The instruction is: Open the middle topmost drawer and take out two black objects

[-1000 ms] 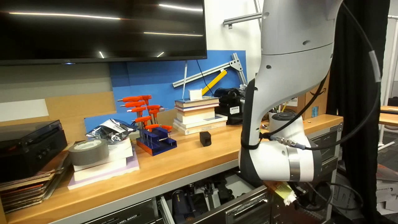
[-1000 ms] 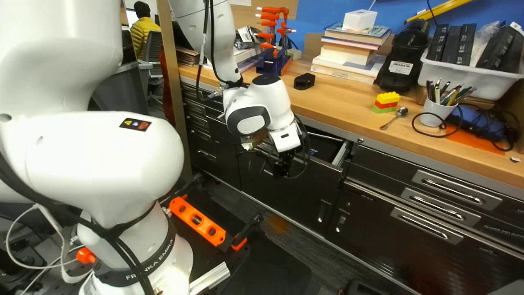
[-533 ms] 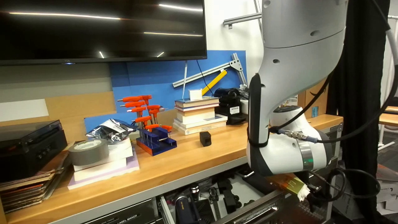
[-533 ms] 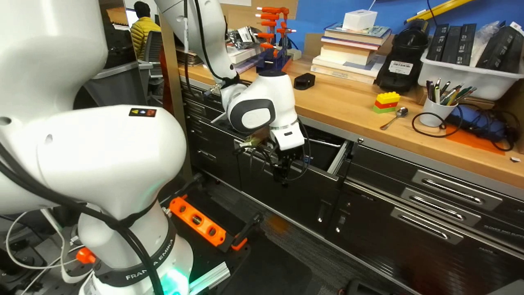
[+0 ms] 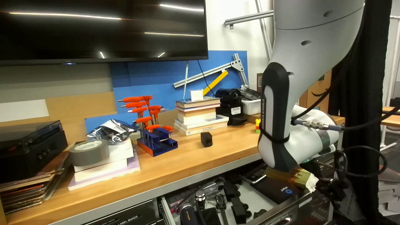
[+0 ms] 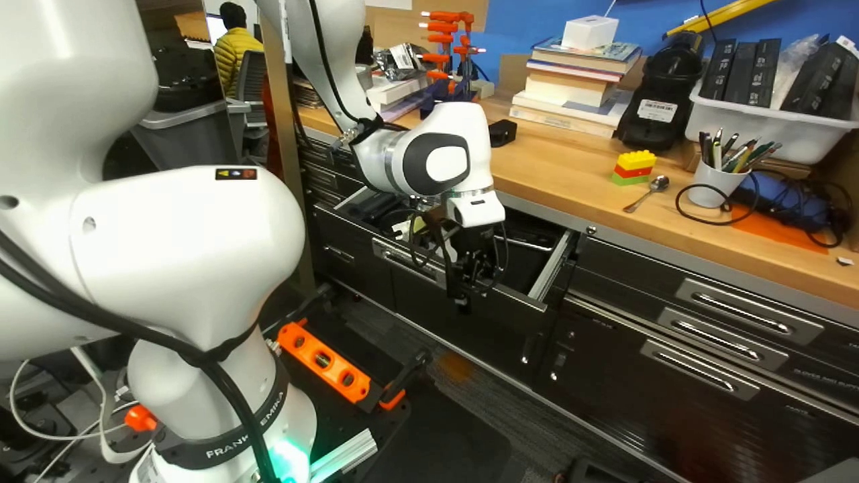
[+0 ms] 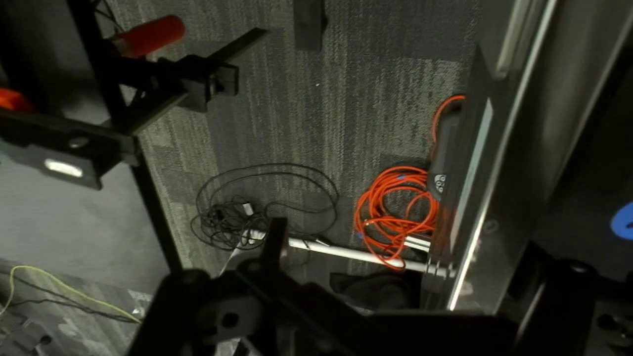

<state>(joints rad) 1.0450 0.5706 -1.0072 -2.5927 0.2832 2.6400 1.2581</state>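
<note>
Worktop [image 5: 181,162]: pale wood, beyond the claw [image 6: 470,282] and higher than it, bearing stacked books [image 5: 198,118], red-handled tools [image 5: 135,99] in a blue stand [image 5: 157,148], and a small black block [image 5: 206,139].
Room: above the worktop, a wide dark screen [image 5: 103,31]; well apart from the claw, a person [image 6: 238,54] in a yellow jacket; beneath the claw, grey carpet [image 7: 277,133] with a coiled orange cable [image 7: 395,225].
Drawer [image 6: 349,230]: pulled out under the worktop, its front just beside the claw.
Black objects [image 5: 239,208]: two chunky parts inside the drawer, one just past the other, with a flat dark box [image 5: 275,189] between them and the claw.
Claw: fingers [image 7: 275,240] spread wide, with carpet, cable and the drawer's metal edge showing through the gap; in the dim wrist view it is hard to say whether either finger touches the drawer.
</note>
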